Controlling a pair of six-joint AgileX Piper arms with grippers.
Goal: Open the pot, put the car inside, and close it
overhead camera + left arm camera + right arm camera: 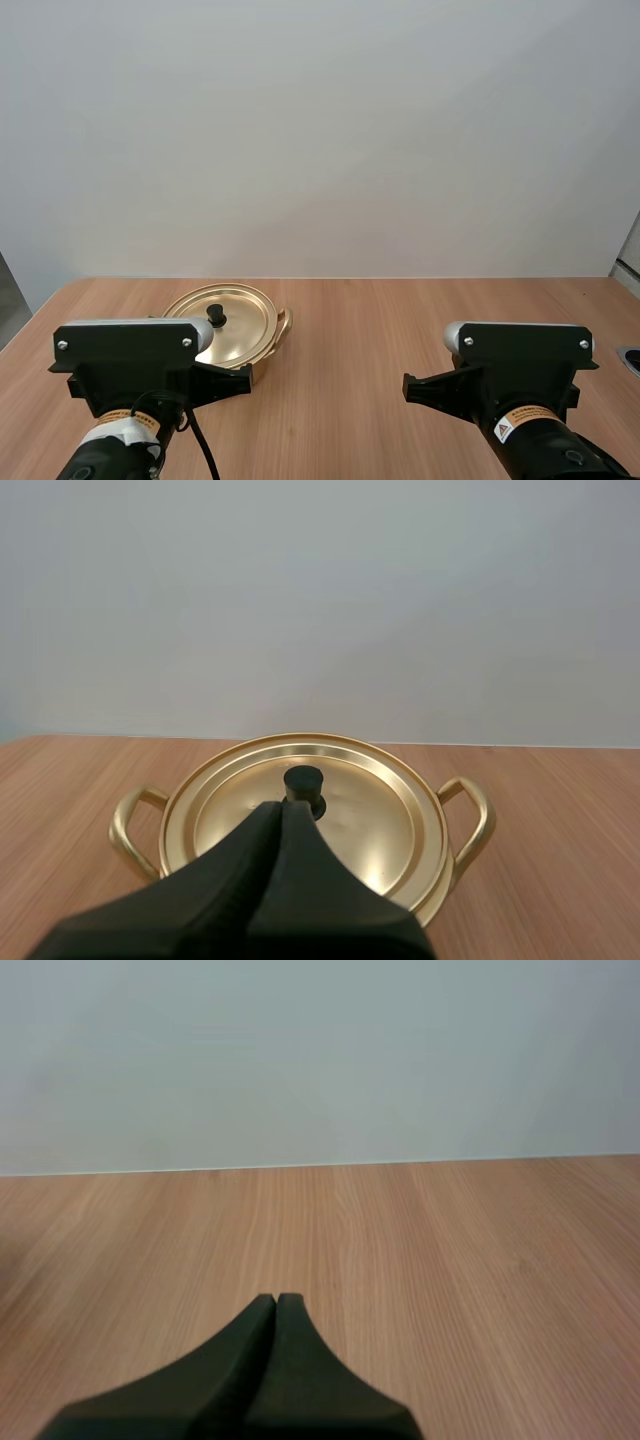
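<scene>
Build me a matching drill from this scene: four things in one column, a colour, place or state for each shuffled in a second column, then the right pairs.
Column one
1. lid
2. knob
3. left end effector
4. right end effector

Column two
A. shut, above the table, away from the pot
B. gold, sitting on the pot
C. shut, pointing at the pot
D. black, at the lid's centre

Pairs: 1-B, 2-D, 3-C, 4-A
</scene>
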